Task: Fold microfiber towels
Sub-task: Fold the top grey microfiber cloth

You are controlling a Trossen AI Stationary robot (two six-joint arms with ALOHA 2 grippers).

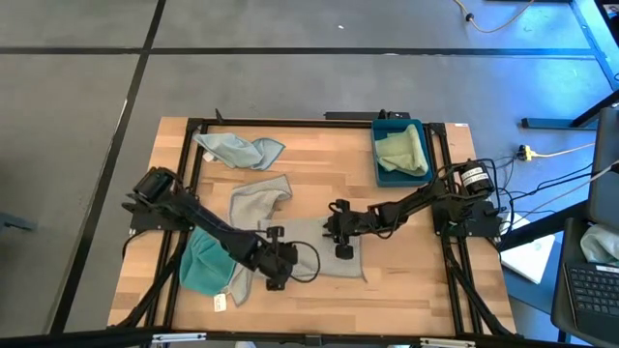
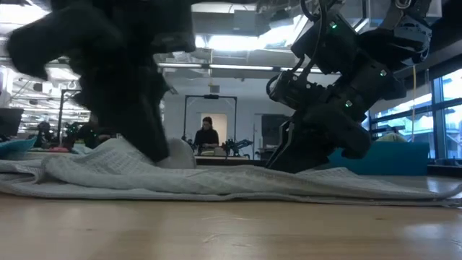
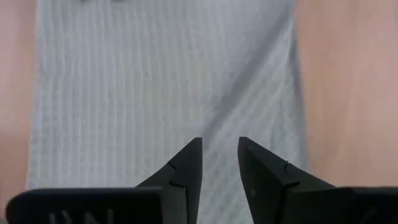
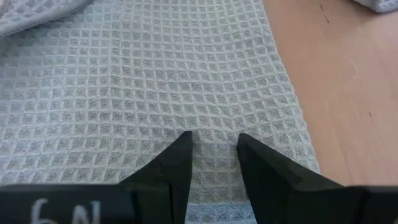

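Note:
A light grey waffle-weave towel (image 1: 358, 267) lies on the wooden table's middle. Its left part (image 1: 255, 199) is bunched and its right part lies flat. My left gripper (image 1: 278, 274) (image 3: 219, 142) is at the flat part's near left edge, its fingers narrowly apart. My right gripper (image 1: 342, 249) (image 4: 213, 135) comes down slanting onto the flat part, close to one hem, also with a narrow gap. In the low view the towel (image 2: 238, 184) rises in a hump (image 2: 119, 155) at the left gripper (image 2: 155, 148). My left gripper comes at the grey towel slanting down from the table's left. The cloth (image 2: 133, 148) lies below its open fingers. A crease (image 3: 249, 87) runs toward the fingertips. My right gripper has its fingertips (image 4: 245, 146) down on the grey towel a little in from its hem (image 4: 214, 210), slanting down from the table's right. The cloth (image 4: 214, 144) between the two tips lies flat. The towel lies flat on the table around them.
A teal towel (image 1: 201, 266) with a white tag (image 1: 220, 303) lies at the near left, and a pale blue towel (image 1: 240, 150) at the far left. The blue tray (image 1: 378, 164) at the far right holds a pale green towel (image 1: 404, 150). A person (image 2: 207, 133) sits far behind the table.

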